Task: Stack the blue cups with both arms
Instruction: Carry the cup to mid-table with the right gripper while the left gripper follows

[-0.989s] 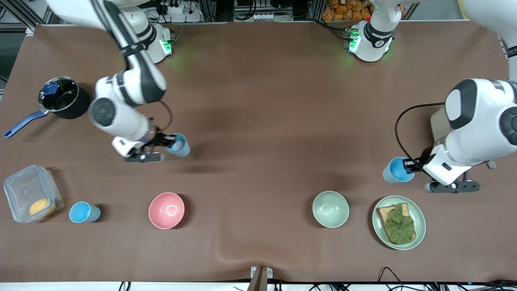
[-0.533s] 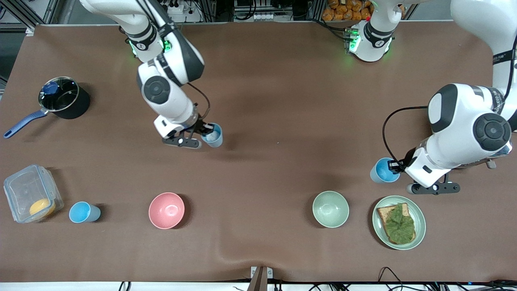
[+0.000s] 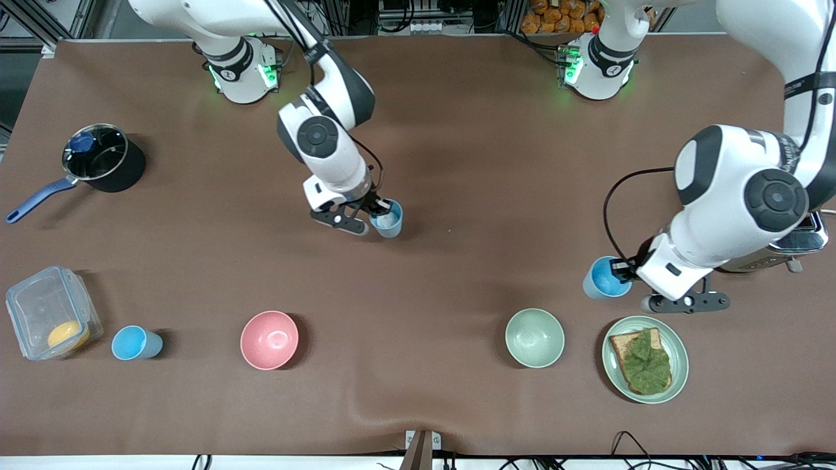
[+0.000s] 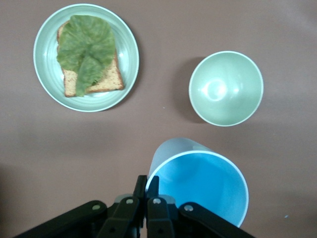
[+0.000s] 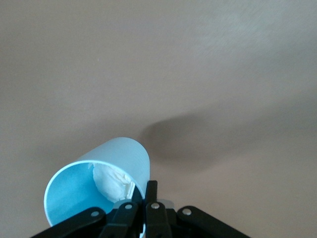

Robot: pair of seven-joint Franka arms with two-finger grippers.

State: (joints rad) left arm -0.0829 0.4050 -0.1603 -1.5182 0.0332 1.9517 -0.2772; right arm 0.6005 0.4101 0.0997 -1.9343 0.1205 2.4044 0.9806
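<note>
My right gripper [image 3: 378,212] is shut on the rim of a pale blue cup [image 3: 388,221] and holds it over the middle of the table. In the right wrist view the gripper [image 5: 145,191] pinches the cup [image 5: 106,168], which has something white and crumpled inside. My left gripper [image 3: 620,269] is shut on the rim of a sky-blue cup [image 3: 601,281], over the table beside the green bowl and the plate. In the left wrist view the gripper [image 4: 147,181] grips this cup [image 4: 203,183]. A third blue cup [image 3: 134,343] stands upright near the plastic container.
A pink bowl [image 3: 269,339] and a pale green bowl [image 3: 534,337] stand nearer the front camera. A green plate [image 3: 679,359] holds bread with lettuce. A black pot [image 3: 104,160] and a plastic container [image 3: 46,307] are at the right arm's end of the table. A metal appliance [image 3: 793,245] lies under the left arm.
My right arm has carried the pale cup from near the pot toward the table's middle. My left gripper has moved its sky-blue cup a little toward the middle.
</note>
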